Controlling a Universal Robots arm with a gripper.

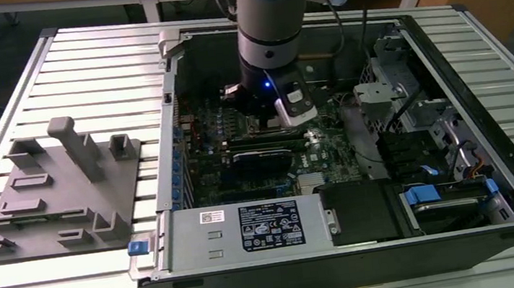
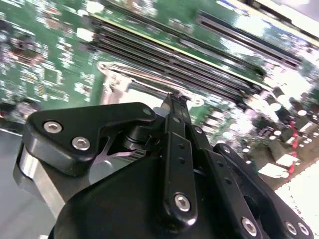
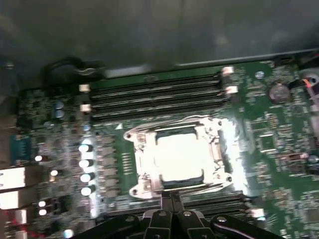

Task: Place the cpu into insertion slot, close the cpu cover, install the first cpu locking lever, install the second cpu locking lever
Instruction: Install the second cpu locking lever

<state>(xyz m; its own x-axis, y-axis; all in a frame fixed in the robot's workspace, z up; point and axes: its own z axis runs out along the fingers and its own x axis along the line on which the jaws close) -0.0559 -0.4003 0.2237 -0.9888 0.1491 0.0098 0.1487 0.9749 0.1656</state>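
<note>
The cpu [image 3: 177, 157] lies flat in the insertion slot [image 3: 142, 181] on the green board, its silvery top glaring under the light. The cpu cover [image 3: 219, 149] lies down around it as a metal frame. In both wrist views my gripper [image 3: 172, 196] [image 2: 174, 97] is shut with nothing between its fingers, its tip just at the socket's edge on the side of the nearer memory slots. How the locking levers sit I cannot make out. In the exterior view the arm [image 1: 266, 56] reaches down into the open computer case [image 1: 467, 113], over the board's middle.
Long black memory slots [image 3: 154, 97] flank the socket on two sides. A power supply [image 1: 247, 228] and drive cages [image 1: 407, 98] crowd the case. A grey fixture block [image 1: 59, 188] stands on the slatted table [image 1: 93, 61] at the exterior view's left.
</note>
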